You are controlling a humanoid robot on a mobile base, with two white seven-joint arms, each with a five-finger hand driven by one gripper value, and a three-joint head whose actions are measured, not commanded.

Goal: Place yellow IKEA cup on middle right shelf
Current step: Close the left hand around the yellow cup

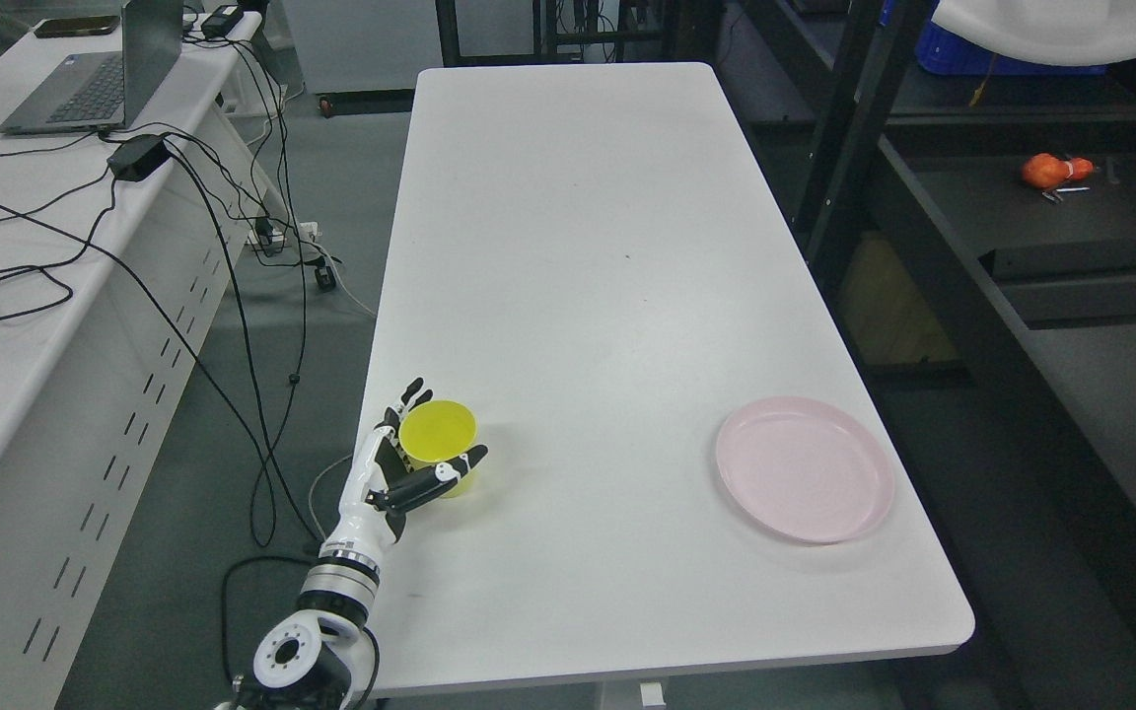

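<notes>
Head view: yellow cup (438,434) upright w/ mouth up, at approx 7 o'clock on white table (588,247), close to the table's left edge. Left hand (408,463) wrapped round the cup from its 9 o'clock side: thumb across the near wall, fingers (414,390) poking up behind the far wall, palm against the side. Looks closed on the cup, though can't confirm how firm the contact is from this angle. Can't tell whether cup base is touching the table or just off it. Right hand nowhere in frame. Pink plate (805,468) at approx 4 o'clock on the table, well apart from the cup, not part of the job. Dark shelf rack (1071,227) off at 2–3 o'clock beyond the table's right edge; small orange object (1051,170) lying on one shelf level. Desk w/ laptop (95,79) and cables at 10 o'clock, irrelevant. Step in hand, prob.: grasp stage, i.e. securing the cup before lift. Transport and placement not yet done. Next move calls for: lifting straight up w/o tipping, keeping the mouth level, then carrying across toward 3 o'clock, passing clear of the plate and the rack's upright post. Long reach for a left arm, so base repositioning likely needed. Target shelf level only partly visible; free spot there not confirmable.
</notes>
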